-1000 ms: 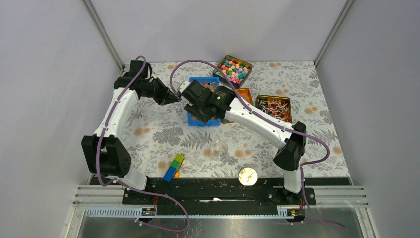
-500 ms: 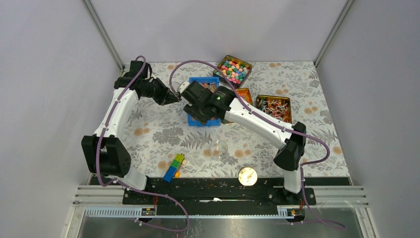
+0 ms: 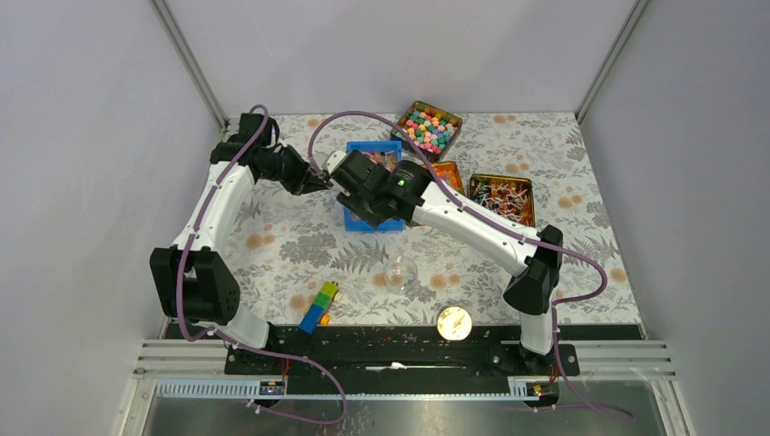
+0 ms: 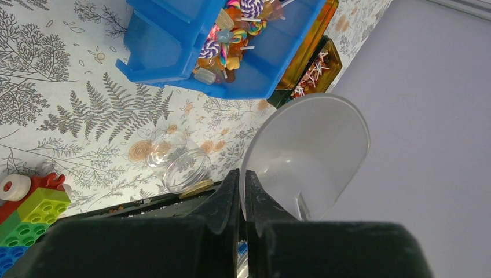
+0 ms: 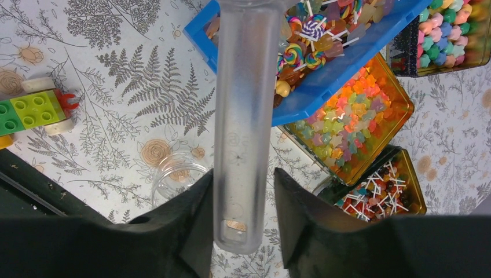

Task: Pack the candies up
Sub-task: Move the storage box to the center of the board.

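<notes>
Though partly out of frame, clear scoop (image 5: pixel 240 116) between right jaws.

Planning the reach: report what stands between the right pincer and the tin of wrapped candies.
The blue bin and the orange tin of gummies sit between the right pincer and the candies; both are low, so a raised path looks open.
</notes>
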